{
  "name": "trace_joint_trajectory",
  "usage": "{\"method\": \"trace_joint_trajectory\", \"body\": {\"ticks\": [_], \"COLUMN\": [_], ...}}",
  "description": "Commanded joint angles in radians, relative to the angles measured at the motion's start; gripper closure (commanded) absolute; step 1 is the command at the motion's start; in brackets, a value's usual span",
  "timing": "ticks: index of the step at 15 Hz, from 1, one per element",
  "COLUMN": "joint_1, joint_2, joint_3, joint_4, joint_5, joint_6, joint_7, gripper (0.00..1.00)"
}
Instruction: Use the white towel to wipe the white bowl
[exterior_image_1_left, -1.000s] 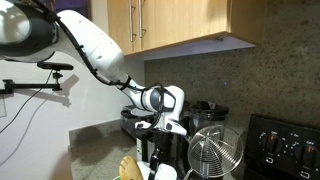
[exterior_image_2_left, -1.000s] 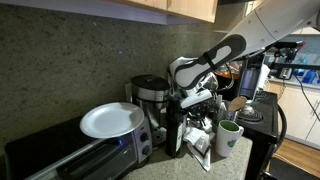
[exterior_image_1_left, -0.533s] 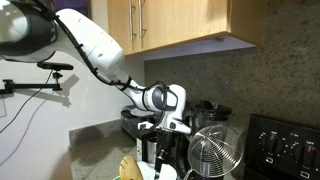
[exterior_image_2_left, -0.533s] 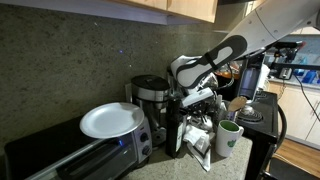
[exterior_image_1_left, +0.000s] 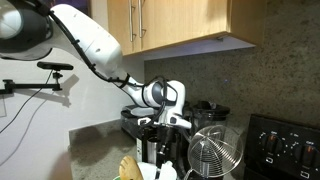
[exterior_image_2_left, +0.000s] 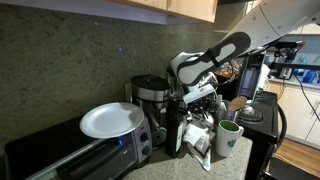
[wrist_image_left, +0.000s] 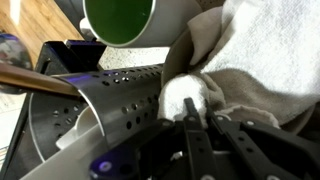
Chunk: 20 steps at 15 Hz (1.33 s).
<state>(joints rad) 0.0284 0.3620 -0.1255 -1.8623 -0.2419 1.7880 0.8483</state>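
My gripper (wrist_image_left: 190, 118) is shut on a bunched fold of the white towel (wrist_image_left: 255, 55), which spreads out to the right in the wrist view. In both exterior views the gripper (exterior_image_2_left: 196, 103) (exterior_image_1_left: 166, 128) hangs near the coffee maker, and the towel (exterior_image_2_left: 199, 137) droops below it. No white bowl shows clearly. A white mug with a green inside (wrist_image_left: 122, 20) (exterior_image_2_left: 228, 138) stands just beside the towel. A white round dish (exterior_image_2_left: 110, 120) lies on the toaster oven.
A perforated metal cylinder (wrist_image_left: 110, 95) sits close under the gripper. A black coffee maker (exterior_image_2_left: 150, 95) stands behind it. A wire basket (exterior_image_1_left: 215, 152) and a stove (exterior_image_1_left: 285, 145) are to one side. Cabinets (exterior_image_1_left: 180, 25) hang overhead. A yellowish object (exterior_image_1_left: 127, 166) lies at the counter front.
The gripper has risen slightly, with the towel still pinched in it. Nothing else has moved.
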Motion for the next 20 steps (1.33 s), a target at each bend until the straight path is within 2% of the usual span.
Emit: {"method": "trace_joint_trajectory", "body": {"ticks": [1,12,20], "joint_1": [-0.002,-0.004,0.031], "joint_2": [-0.056,-0.175,-0.298], "joint_3": [-0.003,0.043,0.120], "joint_4": [0.023,0.040,-0.071], "joint_5": [-0.028,0.009,0.045], "joint_6": [-0.081,-0.278,-0.270], "joint_7": [-0.030,-0.200,-0.312], "gripper": [0.97,0.97,0.97]}}
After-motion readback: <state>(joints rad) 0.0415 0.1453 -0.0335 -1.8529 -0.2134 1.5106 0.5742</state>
